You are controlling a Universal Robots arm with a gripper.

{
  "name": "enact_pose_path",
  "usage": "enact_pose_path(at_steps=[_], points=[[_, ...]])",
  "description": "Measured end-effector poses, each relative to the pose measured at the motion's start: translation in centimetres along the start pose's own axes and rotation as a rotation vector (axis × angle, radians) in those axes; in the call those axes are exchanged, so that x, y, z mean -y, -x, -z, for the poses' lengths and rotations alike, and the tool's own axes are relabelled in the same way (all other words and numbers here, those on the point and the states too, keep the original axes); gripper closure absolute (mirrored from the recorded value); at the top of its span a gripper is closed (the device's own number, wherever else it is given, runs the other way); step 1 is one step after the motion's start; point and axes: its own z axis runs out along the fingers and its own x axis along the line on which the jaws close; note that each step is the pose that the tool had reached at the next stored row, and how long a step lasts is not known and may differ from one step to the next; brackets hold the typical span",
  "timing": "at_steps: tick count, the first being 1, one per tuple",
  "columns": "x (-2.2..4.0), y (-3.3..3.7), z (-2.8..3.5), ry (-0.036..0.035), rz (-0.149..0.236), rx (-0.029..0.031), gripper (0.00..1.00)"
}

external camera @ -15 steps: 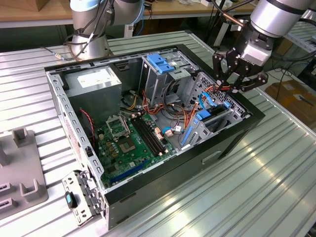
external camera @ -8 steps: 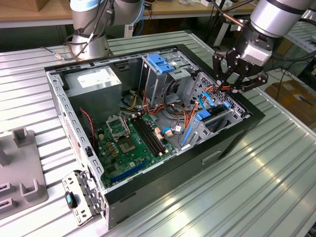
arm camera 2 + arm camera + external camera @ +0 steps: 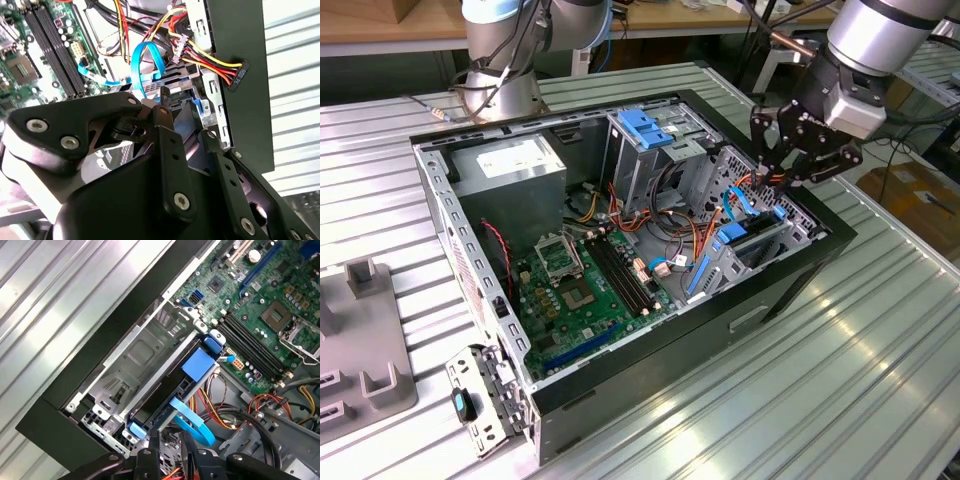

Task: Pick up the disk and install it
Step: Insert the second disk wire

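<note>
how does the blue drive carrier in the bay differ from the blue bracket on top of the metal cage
The drive carrier sits low in the case's front bay, under the gripper; the blue bracket perches on top of the tall metal cage. The carrier stands on edge among cables; the bracket lies flat in the open. Both are bright blue plastic.

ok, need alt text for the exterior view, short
A robot arm's black gripper hovers over the drive bay at the exterior view's right end of an open computer case, just above the disk in its blue carrier seated in the bay. The green motherboard and coloured cables lie exposed inside; the case sits on a ribbed metal table.
</note>
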Motion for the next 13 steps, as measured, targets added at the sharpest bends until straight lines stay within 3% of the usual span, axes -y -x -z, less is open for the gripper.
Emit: enact_pose_path(at_steps=[13], points=[[0.03, -0.01, -0.01, 0.0002, 0.008, 0.0004, 0.69]])
